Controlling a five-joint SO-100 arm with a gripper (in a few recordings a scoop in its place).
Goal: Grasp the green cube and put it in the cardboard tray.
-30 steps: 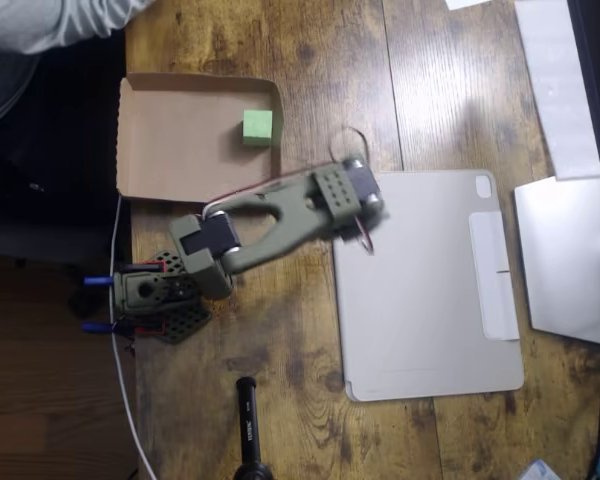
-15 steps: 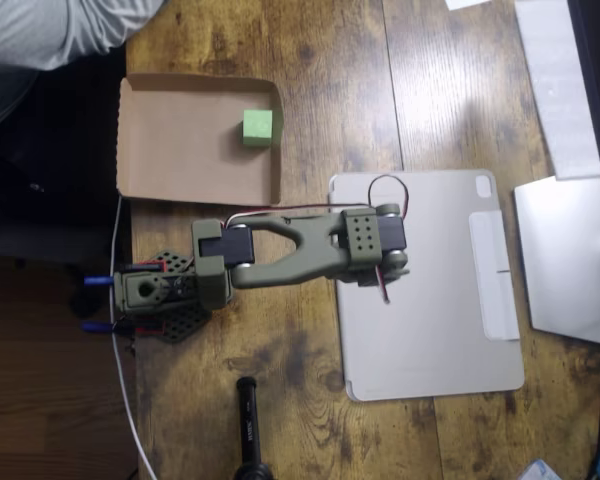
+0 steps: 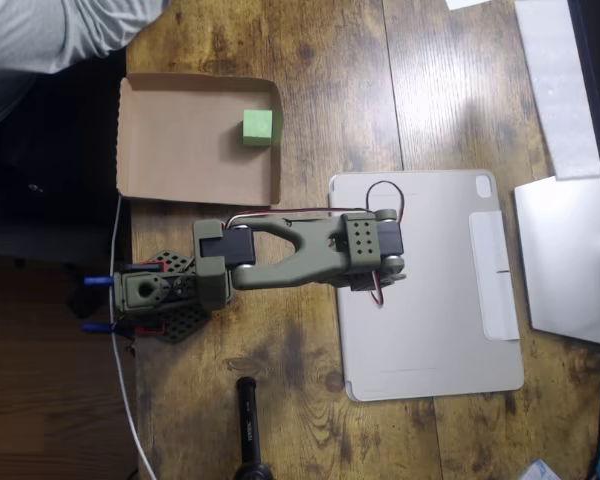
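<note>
The light-green cube (image 3: 257,127) rests inside the brown cardboard tray (image 3: 170,150), near its upper right corner, at the upper left of the overhead view. My olive-green arm lies folded below the tray, stretching right from its base (image 3: 160,297). Its gripper (image 3: 378,262) end hangs over the left edge of the grey tablet cover, well apart from the cube. The fingers are tucked under the wrist housing, so their state cannot be made out.
A pale grey tablet cover (image 3: 435,290) lies right of centre. White sheets and a monitor foot (image 3: 570,250) stand at the right edge. A person's grey sleeve (image 3: 50,35) is at the top left. A black cylinder (image 3: 248,425) sits at the bottom.
The arm has swung away from the tray's right side, down and to the right, and now rests over the tablet cover. The cube has stayed in the tray.
</note>
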